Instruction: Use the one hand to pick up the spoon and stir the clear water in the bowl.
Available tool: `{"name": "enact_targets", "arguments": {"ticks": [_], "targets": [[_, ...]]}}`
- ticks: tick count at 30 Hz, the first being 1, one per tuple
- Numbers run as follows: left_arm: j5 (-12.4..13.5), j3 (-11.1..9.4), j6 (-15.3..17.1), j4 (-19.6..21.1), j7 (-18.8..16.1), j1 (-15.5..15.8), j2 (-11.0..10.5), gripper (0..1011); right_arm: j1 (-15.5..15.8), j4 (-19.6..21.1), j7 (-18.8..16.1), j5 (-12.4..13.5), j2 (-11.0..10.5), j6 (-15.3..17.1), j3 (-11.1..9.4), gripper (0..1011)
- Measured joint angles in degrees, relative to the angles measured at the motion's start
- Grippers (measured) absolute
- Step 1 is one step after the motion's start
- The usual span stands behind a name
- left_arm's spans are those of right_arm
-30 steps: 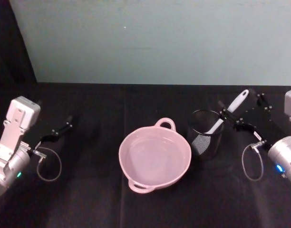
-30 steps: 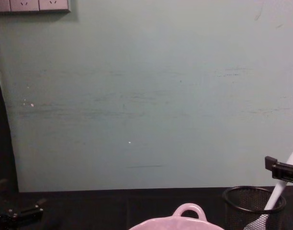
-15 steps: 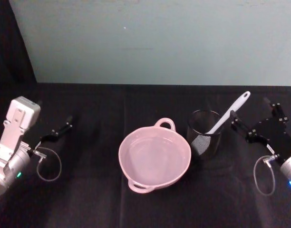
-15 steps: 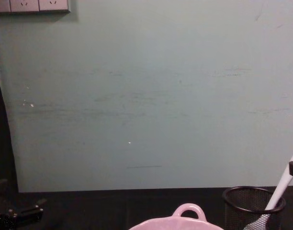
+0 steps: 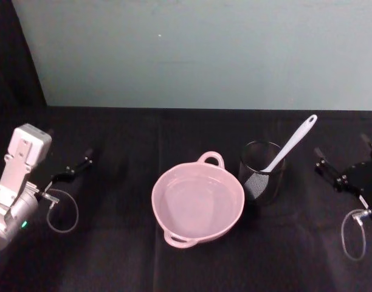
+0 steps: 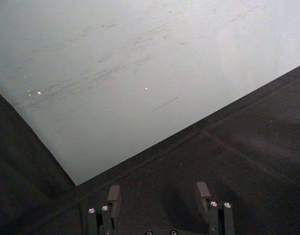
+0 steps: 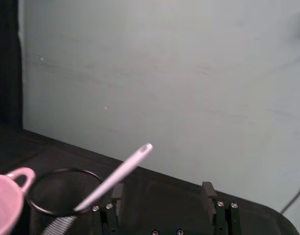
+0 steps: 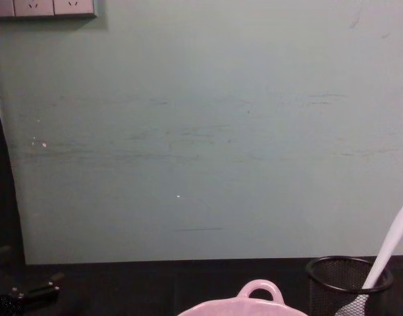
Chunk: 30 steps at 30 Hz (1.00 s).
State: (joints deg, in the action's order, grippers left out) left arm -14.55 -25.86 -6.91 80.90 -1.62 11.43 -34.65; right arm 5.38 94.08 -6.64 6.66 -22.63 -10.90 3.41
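Spoon already let go; right gripper stands off, fingers open and empty.

The spoon (image 5: 290, 145) leans in the mesh cup (image 5: 262, 171), just beside the bowl (image 5: 197, 200) on the table (image 5: 125, 243). Recommended: keep drawing the open right gripper away, leaving the spoon in the cup. Right gripper (image 5: 344, 173) sits near the right edge, apart from the cup. Left gripper (image 5: 75, 167) rests parked far left, fingers apart and empty.
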Motion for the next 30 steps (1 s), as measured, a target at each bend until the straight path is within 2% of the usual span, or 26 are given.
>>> {"name": "enact_targets", "arguments": {"ticks": [11,15,21,30], "targets": [[0.00,0.00,0.00,0.00,0.00,0.00,0.00,1005,-0.55,-4.49,0.53,-0.38,2.30,-2.22,-2.06,1002],[0.00,0.00,0.00,0.00,0.00,0.00,0.00,1005,-0.97,-5.73,-0.29,0.35,3.06,-2.25,-2.83,1002],[0.00,0.00,0.00,0.00,0.00,0.00,0.00,1005,-1.24,-6.38,-1.51,0.97,4.02,-2.13,-3.56,1002],[0.00,0.00,0.00,-0.01,0.00,0.00,0.00,1005,-1.25,-6.36,-1.56,1.00,3.95,-2.06,-3.51,1002]]}}
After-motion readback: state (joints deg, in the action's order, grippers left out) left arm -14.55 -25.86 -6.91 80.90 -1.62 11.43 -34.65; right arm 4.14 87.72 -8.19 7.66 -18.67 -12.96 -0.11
